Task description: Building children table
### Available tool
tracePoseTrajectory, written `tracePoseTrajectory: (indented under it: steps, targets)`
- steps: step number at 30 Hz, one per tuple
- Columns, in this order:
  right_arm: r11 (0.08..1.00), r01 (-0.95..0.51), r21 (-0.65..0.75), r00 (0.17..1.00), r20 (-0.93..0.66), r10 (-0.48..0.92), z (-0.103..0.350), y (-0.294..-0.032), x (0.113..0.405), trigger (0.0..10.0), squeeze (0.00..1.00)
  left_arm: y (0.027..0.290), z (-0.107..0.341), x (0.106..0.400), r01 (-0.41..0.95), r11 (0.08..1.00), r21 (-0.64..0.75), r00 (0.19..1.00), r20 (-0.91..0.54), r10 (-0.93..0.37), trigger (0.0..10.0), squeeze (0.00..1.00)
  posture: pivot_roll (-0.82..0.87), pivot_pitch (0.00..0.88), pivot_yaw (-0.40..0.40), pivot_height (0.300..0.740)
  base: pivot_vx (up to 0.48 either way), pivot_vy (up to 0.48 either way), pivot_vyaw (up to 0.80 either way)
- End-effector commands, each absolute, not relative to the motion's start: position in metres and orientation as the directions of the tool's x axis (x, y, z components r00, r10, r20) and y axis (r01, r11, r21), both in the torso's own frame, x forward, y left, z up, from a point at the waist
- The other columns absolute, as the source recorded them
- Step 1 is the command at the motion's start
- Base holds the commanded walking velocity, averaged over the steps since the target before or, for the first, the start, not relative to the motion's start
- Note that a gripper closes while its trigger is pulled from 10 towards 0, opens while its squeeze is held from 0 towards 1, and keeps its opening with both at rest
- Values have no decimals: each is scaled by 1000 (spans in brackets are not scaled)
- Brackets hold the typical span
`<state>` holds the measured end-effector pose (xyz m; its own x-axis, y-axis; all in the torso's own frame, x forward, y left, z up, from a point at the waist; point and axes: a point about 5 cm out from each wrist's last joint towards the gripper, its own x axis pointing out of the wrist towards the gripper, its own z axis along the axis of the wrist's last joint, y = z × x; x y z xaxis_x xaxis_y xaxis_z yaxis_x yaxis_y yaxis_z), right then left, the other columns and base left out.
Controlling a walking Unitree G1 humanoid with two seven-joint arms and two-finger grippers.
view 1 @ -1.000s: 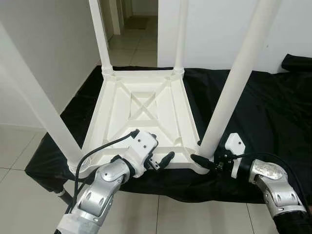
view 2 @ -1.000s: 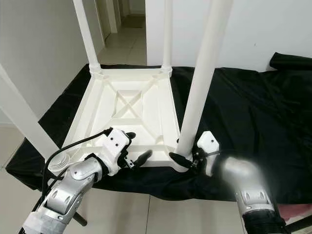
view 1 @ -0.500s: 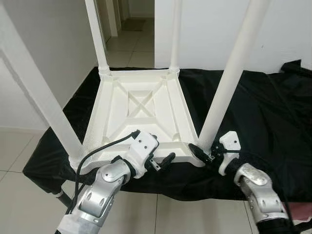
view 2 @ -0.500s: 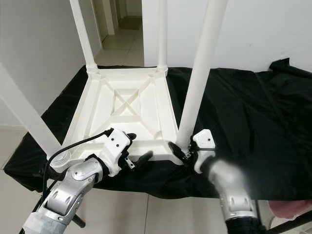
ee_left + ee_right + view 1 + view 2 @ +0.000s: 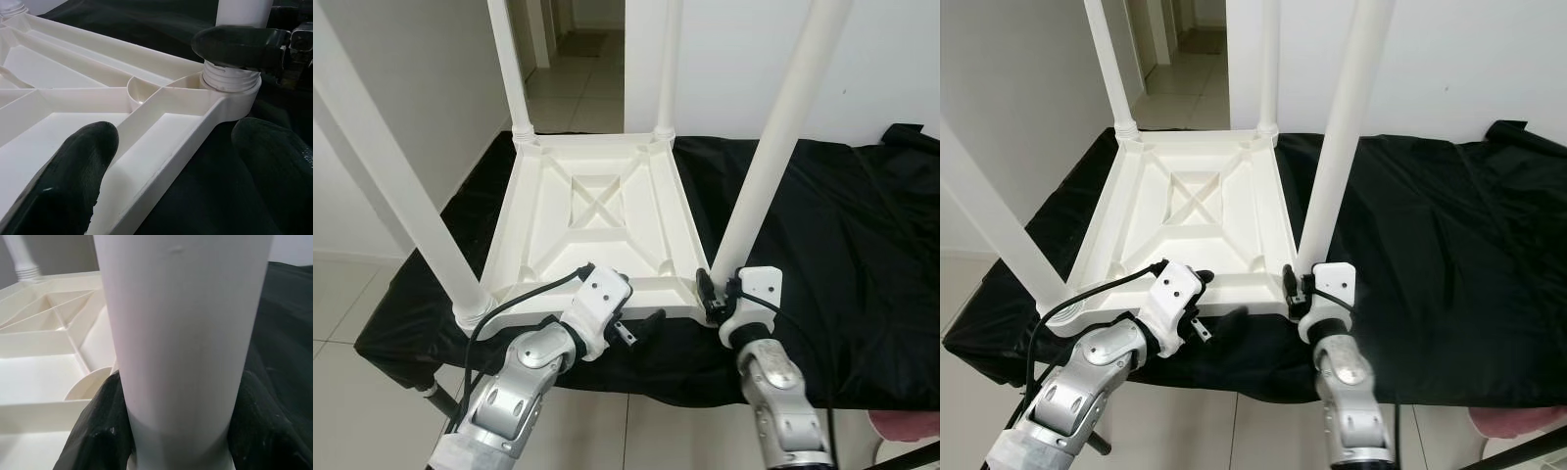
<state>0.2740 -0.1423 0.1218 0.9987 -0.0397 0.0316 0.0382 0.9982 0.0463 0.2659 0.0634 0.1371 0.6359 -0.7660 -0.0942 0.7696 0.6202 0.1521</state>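
Table top (image 5: 592, 230): flipped upside down on the black cloth (image 5: 842, 245), ribbed underside facing up. I'm using it as the landmark for everything below.

Legs: all four stand upright in the corner sockets, so you're most of the way there. The two far legs (image 5: 514, 69) sit at the top's back corners, and the near left leg (image 5: 391, 186) is at its front left corner.

Near right leg (image 5: 773, 147): in the front right corner socket. From the left wrist view you can see its threaded collar (image 5: 230, 78) showing above the socket rim, so I'd guess it isn't screwed fully home yet.

Right gripper (image 5: 713, 292): right at the base of that leg, fingers (image 5: 98, 431) wrapped around it on both sides and clamped on. Looks like you're mid-twist.

Left gripper (image 5: 636, 328): at the top's front edge, fingers (image 5: 73, 161) spread wide, one over the ribs and one out over the cloth, straddling the rim but not squeezing anything.

What's left: finish tightening that front right leg, maybe check the others, then flip the whole thing onto its feet.

Watch out: those legs are tall, so the top could slide on the cloth while you twist.
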Motion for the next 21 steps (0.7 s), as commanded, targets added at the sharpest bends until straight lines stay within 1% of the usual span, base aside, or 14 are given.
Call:
tracePoseTrajectory:
  steps: [1, 2, 11, 19, 20, 21]
  targets:
    - [991, 114, 77, 991, -75, -108, 103, -146, 270, 10000, 0, 66, 137, 266, 752, 640, 158, 657, -102, -747, 10000, 0, -4, 0, 58, 740, 0, 0, 0]
    - [993, 93, 73, 994, -63, -89, 106, -141, 269, 10000, 0, 66, 137, 265, 753, 639, 157, 656, -104, -747, 10000, 0, -4, 0, 58, 740, 0, 0, 0]
    - [994, 101, 30, 994, -46, -100, 110, -145, 270, 10000, 0, 67, 137, 267, 750, 642, 159, 660, -105, -744, 10000, 0, -4, 0, 49, 740, 0, 0, 0]
    - [996, 84, 35, 996, -36, -83, 112, -141, 271, 10000, 0, 66, 137, 266, 746, 648, 155, 665, -100, -740, 10000, 0, 1, 0, 39, 740, 0, 0, 0]
    - [996, 59, 68, 998, -22, -58, 114, -140, 270, 10000, 1000, 66, 137, 266, 743, 651, 154, 667, -99, -738, 10000, 0, 1, 0, 38, 740, 0, 0, 0]
    - [996, 59, 68, 998, -22, -58, 114, -140, 270, 10000, 1000, 66, 137, 266, 743, 651, 154, 667, -99, -738, 10000, 0, 1, 0, 38, 740, 0, 0, 0]
